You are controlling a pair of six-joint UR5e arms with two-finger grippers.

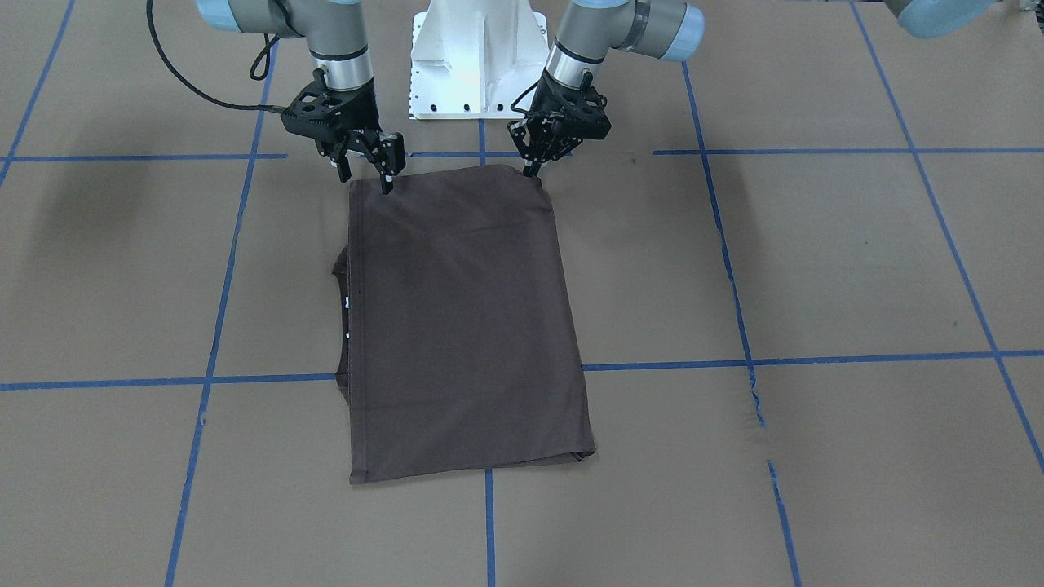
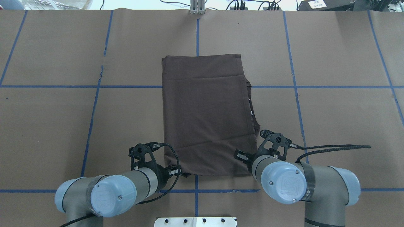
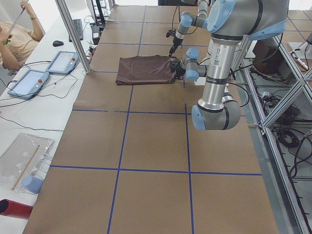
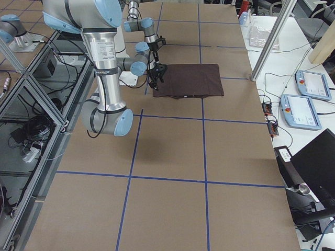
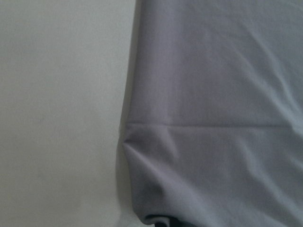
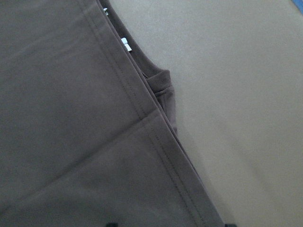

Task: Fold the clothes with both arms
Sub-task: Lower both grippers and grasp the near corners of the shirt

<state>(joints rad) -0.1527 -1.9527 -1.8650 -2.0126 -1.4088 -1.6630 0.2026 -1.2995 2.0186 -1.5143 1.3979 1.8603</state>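
Note:
The dark brown T-shirt lies flat, folded into a tall rectangle, in the middle of the table. Its collar edge with tiny white neck labels sticks out along the side toward my right arm. My left gripper is at the shirt's near corner with its fingers together, and the cloth puckers toward them, so it looks shut on the shirt. My right gripper is open at the other near corner. One finger hovers above the hem, the other is off the cloth.
The white pedestal base stands just behind the shirt's near edge. Blue tape lines grid the brown paper, with gaps in the tape. In the side view, tablets and a person are beyond the table's far edge.

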